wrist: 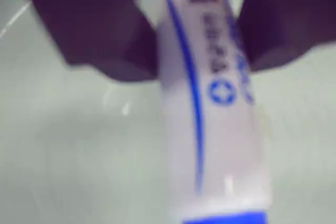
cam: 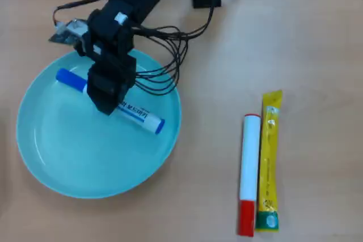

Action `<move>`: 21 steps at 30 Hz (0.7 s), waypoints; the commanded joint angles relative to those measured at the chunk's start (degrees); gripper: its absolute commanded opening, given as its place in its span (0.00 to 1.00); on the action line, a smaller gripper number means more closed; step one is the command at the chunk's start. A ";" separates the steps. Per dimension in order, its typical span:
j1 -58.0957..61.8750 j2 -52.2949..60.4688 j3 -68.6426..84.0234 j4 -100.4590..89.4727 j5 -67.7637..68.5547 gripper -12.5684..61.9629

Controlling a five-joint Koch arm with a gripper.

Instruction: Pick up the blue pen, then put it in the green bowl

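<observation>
The gripper pinches the blue pen around its middle, with both dark jaws pressed against the white barrel in the wrist view. The pen hangs over the inside of the green bowl, slanting from its blue cap at upper left to the blue ring at lower right in the overhead view. Whether it already touches the bowl floor cannot be told.

The risk from here is in the release. The pen is a smooth, round plastic cylinder, and the bowl is glossy, shallow and low-rimmed, so a drop from height or at a tilt could send it rolling toward the rim or bouncing out. The loose cables draped over the bowl's edge might also snag and nudge the light dish.

On the wooden tabletop, well apart, lie a red-capped white marker and, just beside it, a crinkled yellow sachet stick.
</observation>
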 commanded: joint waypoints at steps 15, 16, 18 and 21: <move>2.20 -0.53 2.11 -3.34 0.00 0.66; 2.20 -0.62 2.37 -3.34 -0.09 0.70; 2.11 -0.53 3.08 -3.34 0.00 0.78; 2.11 -0.53 3.96 -3.25 0.62 0.91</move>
